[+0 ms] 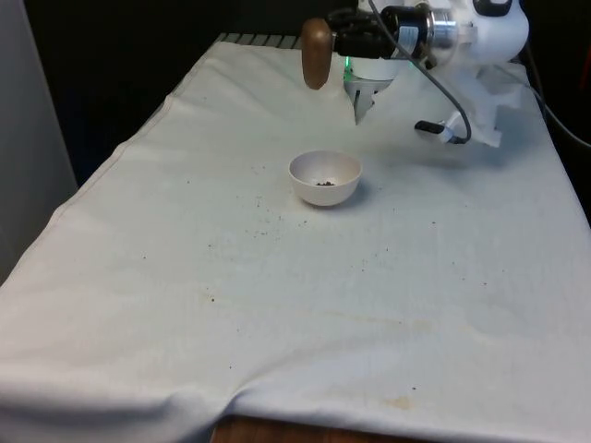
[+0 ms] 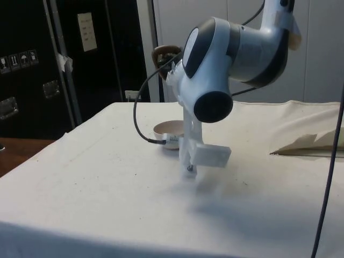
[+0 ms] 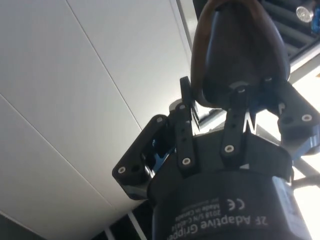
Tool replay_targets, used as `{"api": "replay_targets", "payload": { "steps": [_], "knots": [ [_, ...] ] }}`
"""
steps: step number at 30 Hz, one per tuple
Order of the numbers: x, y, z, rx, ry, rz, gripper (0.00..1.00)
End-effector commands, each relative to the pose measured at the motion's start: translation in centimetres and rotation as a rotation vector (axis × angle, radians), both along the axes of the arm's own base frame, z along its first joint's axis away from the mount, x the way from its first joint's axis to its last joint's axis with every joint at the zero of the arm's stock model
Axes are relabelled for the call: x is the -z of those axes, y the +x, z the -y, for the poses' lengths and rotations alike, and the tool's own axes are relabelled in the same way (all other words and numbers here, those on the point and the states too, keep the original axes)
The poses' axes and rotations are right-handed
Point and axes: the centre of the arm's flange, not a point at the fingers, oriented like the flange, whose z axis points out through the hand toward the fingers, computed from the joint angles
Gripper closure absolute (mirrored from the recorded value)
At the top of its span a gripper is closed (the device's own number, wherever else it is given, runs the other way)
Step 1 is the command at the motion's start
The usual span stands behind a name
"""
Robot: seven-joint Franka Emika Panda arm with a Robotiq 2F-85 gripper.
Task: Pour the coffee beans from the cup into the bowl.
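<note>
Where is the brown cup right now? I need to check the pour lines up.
In the front view the brown cup is held in the air, tipped, by the gripper, above and behind the white bowl.

Smooth glossy brown cup [image 1: 316, 53], glossy white bowl [image 1: 324, 178], matt white cloth [image 1: 277, 305], slightly creased

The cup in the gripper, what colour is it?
Brown; the cup shows it best in the front view, above the white bowl.
</note>
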Motion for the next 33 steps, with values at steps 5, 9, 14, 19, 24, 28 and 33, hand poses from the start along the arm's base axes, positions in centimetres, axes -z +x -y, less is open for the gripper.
{"api": "replay_targets", "payload": {
  "steps": [5, 9, 14, 19, 24, 28, 33],
  "knots": [
    [-0.4, 0.0, -0.3, -0.002, -0.01, 0.007, 0.96],
    [-0.9, 0.0, -0.9, -0.005, -0.017, 0.011, 0.96],
    [-0.9, -0.1, -1.7, -0.013, -0.03, 0.009, 0.96],
    [-0.8, -0.3, -2.3, -0.02, -0.04, 0.01, 0.96],
    [-0.8, -0.4, -2.4, -0.025, -0.04, 0.01, 0.96],
    [-0.8, -0.4, -2.3, -0.025, -0.041, 0.01, 0.96],
    [-0.7, -0.3, -2.3, -0.026, -0.037, 0.007, 0.96]
  ]
}}
